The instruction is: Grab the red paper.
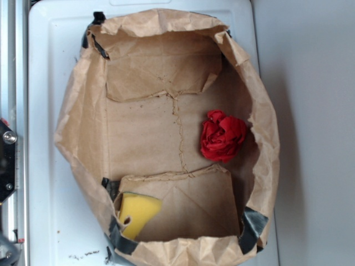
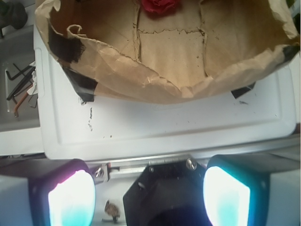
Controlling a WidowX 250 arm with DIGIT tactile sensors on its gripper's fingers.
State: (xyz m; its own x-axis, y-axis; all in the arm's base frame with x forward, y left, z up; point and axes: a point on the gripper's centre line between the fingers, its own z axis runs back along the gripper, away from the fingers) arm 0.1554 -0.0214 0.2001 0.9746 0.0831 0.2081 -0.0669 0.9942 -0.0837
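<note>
The red paper is a crumpled bright red ball lying inside an open brown paper bag, near the bag's right wall. In the wrist view the red paper shows only partly at the top edge, far from the gripper. My gripper is open, its two glowing pads wide apart at the bottom of the wrist view, with nothing between them. It hangs outside the bag, beyond the edge of the white lid. The gripper is out of sight in the exterior view.
A yellow sponge wedge lies in the bag's lower left corner. The bag rests on a white plastic lid. Black tape holds the bag's corners. Hex keys and wires lie left of the lid in the wrist view. Black robot base parts sit at the left edge.
</note>
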